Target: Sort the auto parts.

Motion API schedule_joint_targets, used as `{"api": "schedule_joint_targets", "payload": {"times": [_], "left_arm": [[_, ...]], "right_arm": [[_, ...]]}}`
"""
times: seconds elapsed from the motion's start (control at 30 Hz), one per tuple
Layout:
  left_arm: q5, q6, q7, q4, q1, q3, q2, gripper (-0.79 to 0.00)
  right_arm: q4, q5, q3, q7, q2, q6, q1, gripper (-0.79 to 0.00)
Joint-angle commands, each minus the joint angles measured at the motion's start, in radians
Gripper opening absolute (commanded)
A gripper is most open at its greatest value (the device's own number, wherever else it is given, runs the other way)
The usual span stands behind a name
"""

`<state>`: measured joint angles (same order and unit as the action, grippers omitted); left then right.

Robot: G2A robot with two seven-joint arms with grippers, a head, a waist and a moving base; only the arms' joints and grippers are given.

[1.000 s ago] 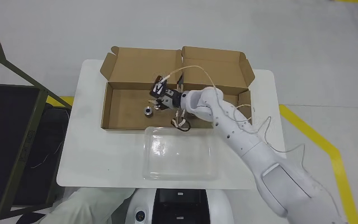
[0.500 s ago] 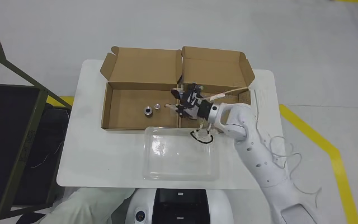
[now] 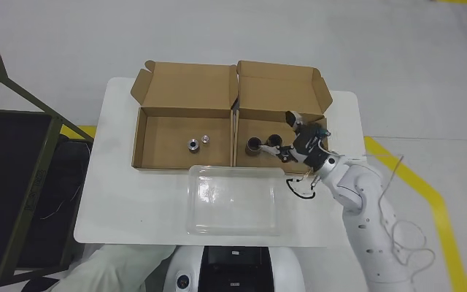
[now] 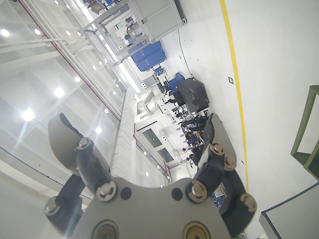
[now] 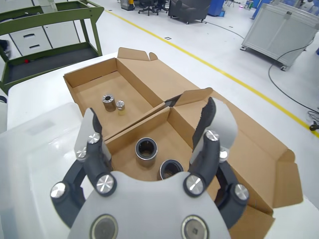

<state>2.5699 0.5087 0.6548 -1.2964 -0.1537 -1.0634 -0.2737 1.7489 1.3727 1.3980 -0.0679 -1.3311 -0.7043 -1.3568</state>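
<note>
Right hand (image 5: 152,110) gapes empty by two dark hollow steel sleeves (image 5: 146,151) in the brown cardboard box (image 5: 249,138) near the bench's (image 3: 146,204) right edge; likely heavy, stiff, slick; clamp across the outer wall; left hand (image 4: 135,123) wide too.

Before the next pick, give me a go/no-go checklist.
1. Right gripper open, nothing between its fingers: ok.
2. Right gripper above the box, touching neither dark ring: ok.
3. Dark rings both upright in that box: ok.
4. Silver parts side by side in the other box, no mix-up: ok.
5. Plastic tray in front of both boxes, apart from the right gripper: ok.
6. Left gripper open, holding nothing, aimed away from the table: ok.
</note>
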Motion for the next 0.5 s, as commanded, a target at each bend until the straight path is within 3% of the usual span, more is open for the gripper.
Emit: {"api": "schedule_joint_targets", "payload": {"times": [0.0,0.47], "left_arm": [[0.0,0.0,0.0,0.0,0.0,0.0,0.0,0.0],[0.0,0.0,0.0,0.0,0.0,0.0,0.0,0.0]], "right_arm": [[0.025,0.019,0.022,0.022,0.005,0.022,-0.033,0.0],[0.143,0.05,0.188,0.174,0.033,0.141,-0.263,0.0]]}}
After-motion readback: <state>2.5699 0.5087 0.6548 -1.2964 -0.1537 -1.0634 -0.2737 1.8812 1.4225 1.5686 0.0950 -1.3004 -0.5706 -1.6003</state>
